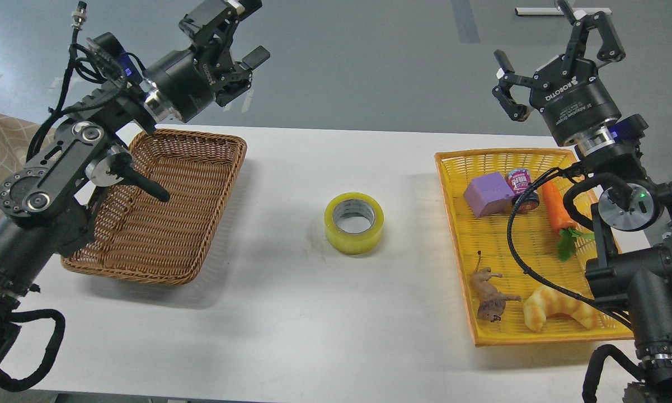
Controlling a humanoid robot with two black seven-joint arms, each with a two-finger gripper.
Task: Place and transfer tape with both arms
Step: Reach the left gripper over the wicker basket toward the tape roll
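The tape (354,223), a yellowish translucent roll with a grey-white core, lies flat on the white table (291,313) at its middle, touched by nothing. My left gripper (240,33) is open and empty, raised above the far edge of the table, up and to the left of the tape, beyond the brown basket. My right gripper (557,47) is open and empty, raised high above the far end of the yellow tray, well to the right of the tape.
An empty brown wicker basket (162,207) stands at the left. A yellow tray (459,235) at the right holds a purple block (487,193), a small can (521,184), a carrot toy (555,210), an animal figure (489,295) and a croissant toy (557,309).
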